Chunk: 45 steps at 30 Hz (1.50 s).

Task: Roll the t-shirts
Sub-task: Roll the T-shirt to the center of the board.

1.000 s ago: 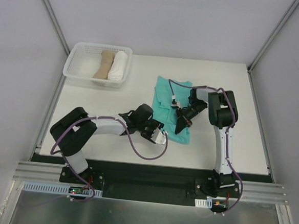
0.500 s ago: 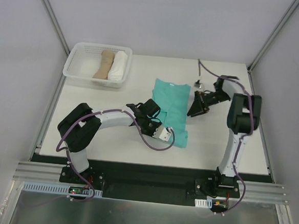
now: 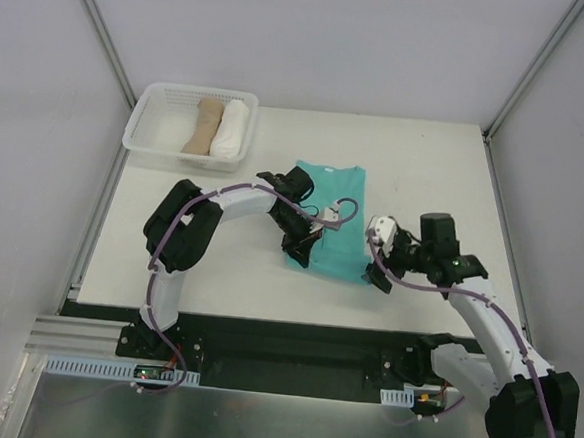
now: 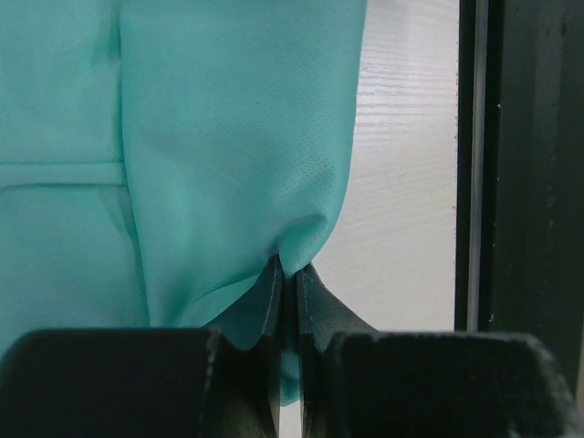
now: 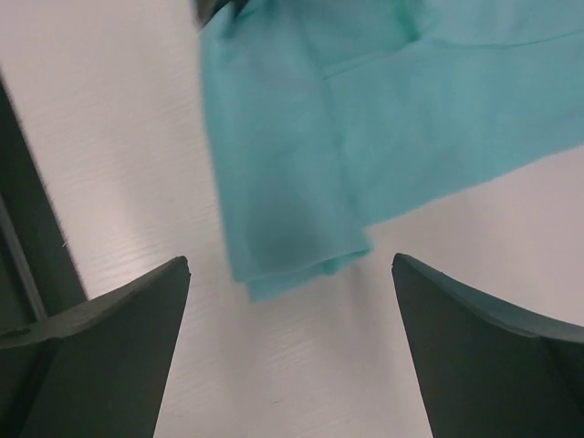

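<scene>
Cloth of this kind is thin, limp and light: the teal t-shirt (image 3: 334, 217) lies in the middle of the white tabletop (image 3: 218, 274), folded lengthwise into a long strip that runs from near edge to far, collar end away from the arms. It will not hold a shape by itself, and any pull on one corner will likely drag or skew the whole strip, since the tabletop looks smooth

The left pincer (image 3: 305, 250) is at the strip's near-left corner, pressed together on a small pinch of the fabric; the left wrist view shows the t-shirt (image 4: 228, 137) puckering to a point right where the left pincer (image 4: 289, 274) bites. The right pincer (image 3: 375, 255) sits just off the near-right corner, spread wide and holding nothing; its own view has the shirt's corner (image 5: 292, 237) lying flat between the two tips of the right pincer (image 5: 290, 265), not yet touched

Best hold, by my judgement, is both near corners of the hem at once, taking all layers, so the roll starts straight and even. A grip on the top layer alone would probably peel the fold open

At the far-left corner a white basket (image 3: 143, 133) holds a tan roll (image 3: 203, 125) and a white roll (image 3: 233, 127) side by side
</scene>
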Each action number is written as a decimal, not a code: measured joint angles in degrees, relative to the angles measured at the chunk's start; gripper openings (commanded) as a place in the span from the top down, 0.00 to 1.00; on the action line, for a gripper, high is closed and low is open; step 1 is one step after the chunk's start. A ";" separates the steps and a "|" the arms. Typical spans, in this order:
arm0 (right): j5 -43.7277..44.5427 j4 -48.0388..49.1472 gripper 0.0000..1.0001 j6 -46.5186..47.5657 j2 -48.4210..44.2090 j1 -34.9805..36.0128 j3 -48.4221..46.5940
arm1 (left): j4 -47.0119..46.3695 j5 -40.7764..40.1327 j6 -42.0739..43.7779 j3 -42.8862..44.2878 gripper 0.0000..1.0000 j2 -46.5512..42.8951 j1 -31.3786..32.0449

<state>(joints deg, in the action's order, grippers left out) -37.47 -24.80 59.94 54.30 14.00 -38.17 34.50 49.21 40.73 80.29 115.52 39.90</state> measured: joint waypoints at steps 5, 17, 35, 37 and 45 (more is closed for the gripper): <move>4.44 0.50 0.04 3.45 -2.86 10.97 9.94 | 1.16 3.87 -5.05 0.33 1.00 1.60 -2.91; 12.02 13.81 0.01 4.76 9.64 19.32 9.84 | 2.03 7.89 -9.05 0.33 1.00 2.62 -3.74; 9.79 6.36 0.74 6.27 23.65 18.25 -2.16 | 4.59 15.04 -11.34 -1.68 1.00 2.78 -7.30; 6.25 0.59 0.79 7.50 26.05 16.81 -5.66 | 7.02 16.85 -11.93 -1.42 1.00 3.02 -7.39; -7.72 -28.74 0.94 17.92 46.71 8.92 -23.02 | 13.05 22.56 -15.32 2.97 1.00 8.09 -9.75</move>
<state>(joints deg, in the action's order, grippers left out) -45.19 -53.54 77.87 101.01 22.92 -61.19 47.55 71.77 25.41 83.26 123.61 30.15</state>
